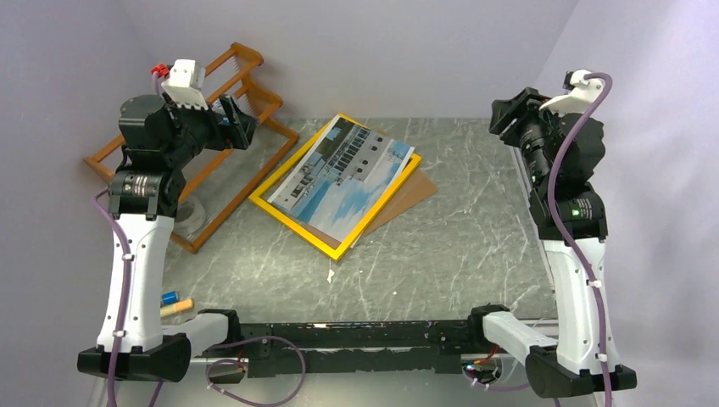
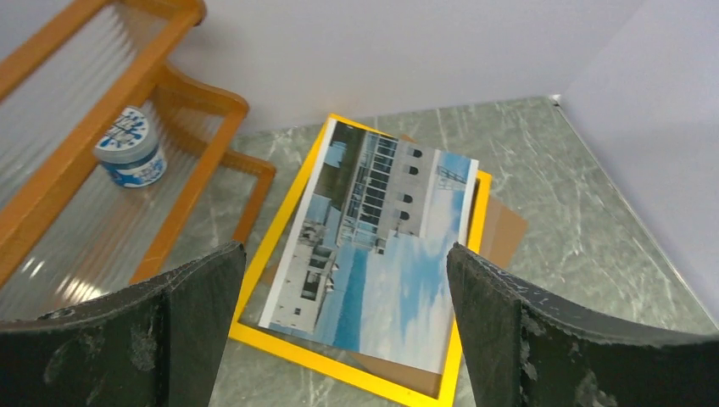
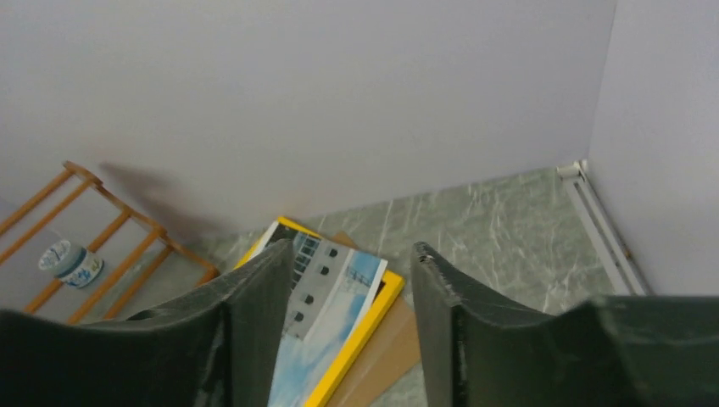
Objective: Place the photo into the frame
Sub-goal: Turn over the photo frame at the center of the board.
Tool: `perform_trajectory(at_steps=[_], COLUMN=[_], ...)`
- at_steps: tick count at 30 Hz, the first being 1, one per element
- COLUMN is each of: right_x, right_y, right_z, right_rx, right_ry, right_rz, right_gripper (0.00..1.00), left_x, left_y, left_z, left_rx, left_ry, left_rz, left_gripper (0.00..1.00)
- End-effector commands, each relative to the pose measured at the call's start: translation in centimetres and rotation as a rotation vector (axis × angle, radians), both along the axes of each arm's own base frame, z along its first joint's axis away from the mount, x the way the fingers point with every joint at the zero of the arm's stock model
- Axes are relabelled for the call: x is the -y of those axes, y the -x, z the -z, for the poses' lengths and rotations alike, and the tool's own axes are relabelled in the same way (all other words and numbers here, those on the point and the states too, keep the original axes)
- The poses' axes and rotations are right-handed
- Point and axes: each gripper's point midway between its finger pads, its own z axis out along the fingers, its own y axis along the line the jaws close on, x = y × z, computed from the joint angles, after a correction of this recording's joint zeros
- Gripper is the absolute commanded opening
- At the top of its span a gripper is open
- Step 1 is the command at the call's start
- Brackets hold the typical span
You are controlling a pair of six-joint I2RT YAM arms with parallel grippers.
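Observation:
The frame (image 1: 294, 229), with a narrow yellow border, lies flat on the table's middle back. The photo (image 1: 348, 174), a white building against blue sky, lies face up on it, skewed, with one corner over the yellow border. My left gripper (image 1: 242, 127) is open and empty, raised left of the frame. My right gripper (image 1: 509, 114) is open and empty, raised at the far right. The left wrist view shows the photo (image 2: 381, 246) and frame (image 2: 328, 365) between the fingers. The right wrist view shows the photo (image 3: 326, 314) and frame (image 3: 356, 342) below.
A brown hardboard panel (image 1: 411, 197) lies under the frame and sticks out on its right. An orange-brown slatted rack (image 1: 246, 193) stands at the back left with a blue-white tub (image 2: 131, 153) in it. A small blue cap (image 1: 169, 297) and a wooden peg (image 1: 178, 308) lie near the left base.

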Motion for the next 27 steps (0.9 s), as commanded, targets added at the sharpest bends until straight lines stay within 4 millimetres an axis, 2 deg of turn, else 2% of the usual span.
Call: perform_trajectory(at_steps=[1,4,7,14,17,18,22,27], right_x=[-0.5,-0.5,-0.8,-3.4,-5.1,-5.7,-8.2,-11.0], right_y=[0.3,0.2,-0.1,-1.4,-2.1,-2.2,-2.5,-2.2], right_z=[1.6,2.8,4.2,9.4,13.2,15.1,20.8,26.9], right_rx=[-0.031,-0.05,-0.087,-0.229,-0.329,-0.381,-0.528,-0.666], right_ry=[-0.024,-0.039,-0.055,-0.139,-0.214,-0.247,-0.393,-0.553], right_rz=[-0.023,-0.02,-0.029,-0.136,-0.197,-0.218,-0.294,-0.35], right_gripper=[0.61,0.64,0.65,0.65,0.63,0.62,0.62,0.63], left_x=[2.0,2.8,4.5,8.4,10.5,11.2,13.7,16.7], left_y=[0.4,-0.5,-1.3,-2.8,-3.1,-3.1,-3.1,-0.7], left_z=[-1.8,-0.5,1.0,5.3,8.1,9.2,14.3,21.4], left_rx=[0.058,0.005,-0.076,-0.248,-0.321,-0.354,-0.511,-0.725], left_ry=[0.068,0.136,0.209,0.283,0.264,0.252,0.228,0.159], left_rz=[0.102,0.126,0.205,0.31,0.325,0.32,0.31,0.357], left_gripper=[0.94,0.94,0.94,0.94,0.94,0.94,0.94,0.92])
